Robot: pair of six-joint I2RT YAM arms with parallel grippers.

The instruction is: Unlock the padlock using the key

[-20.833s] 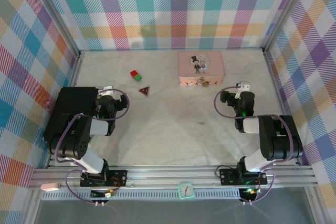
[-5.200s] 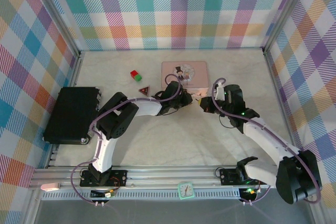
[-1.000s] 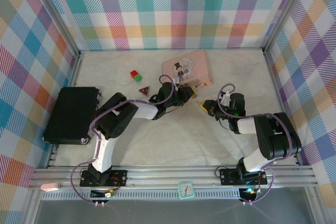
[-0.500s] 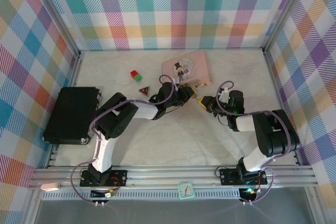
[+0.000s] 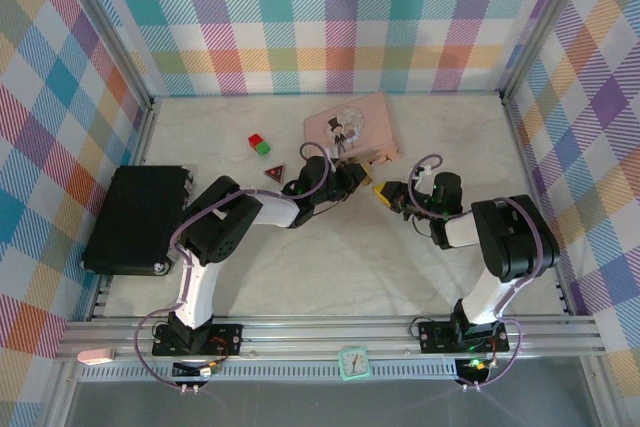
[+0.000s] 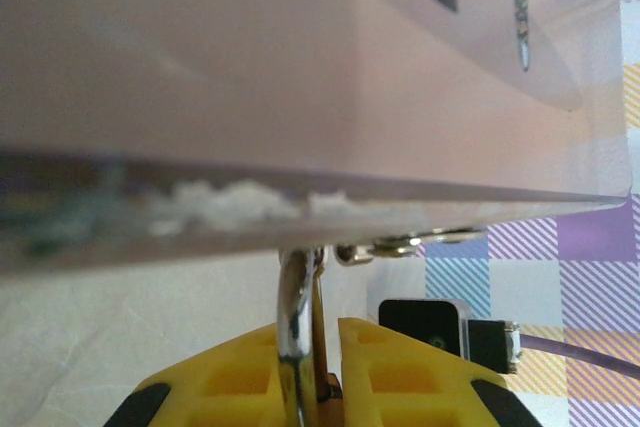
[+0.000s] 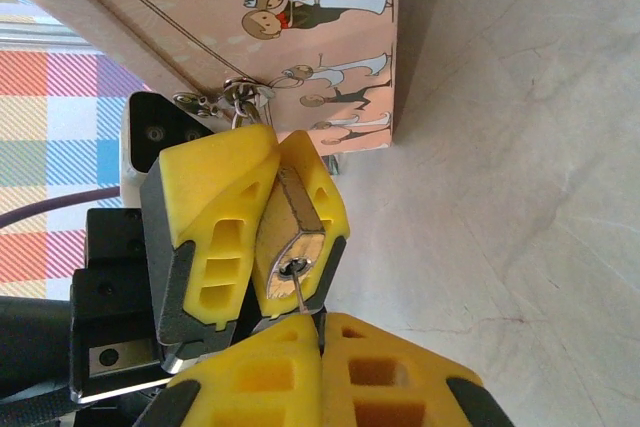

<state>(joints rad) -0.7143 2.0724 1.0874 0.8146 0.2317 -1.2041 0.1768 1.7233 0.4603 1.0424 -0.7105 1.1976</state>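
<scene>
The brass padlock [image 7: 288, 232] hangs by its silver shackle [image 6: 296, 319] from the gold clasp [image 6: 412, 243] of the pink tin [image 5: 350, 125]. My left gripper [image 6: 325, 352] is shut on the padlock, with a yellow finger [image 7: 212, 209] on either side of its body. The thin key [image 7: 303, 296] sticks into the keyhole on the padlock's underside. My right gripper [image 7: 322, 335] is shut on the key's head, which lies hidden between its yellow pads. In the top view the left gripper [image 5: 363, 179] and the right gripper [image 5: 392, 193] meet at the padlock [image 5: 377, 187] in front of the tin.
A red and green block [image 5: 260, 143] and a red triangle piece [image 5: 275, 173] lie left of the tin. A black box [image 5: 135, 217] sits at the left edge. Plaid walls close in the table on three sides.
My right gripper has slid left and a little farther back, closing up against the padlock. The pink tin has shifted slightly left. The left gripper keeps its hold.
</scene>
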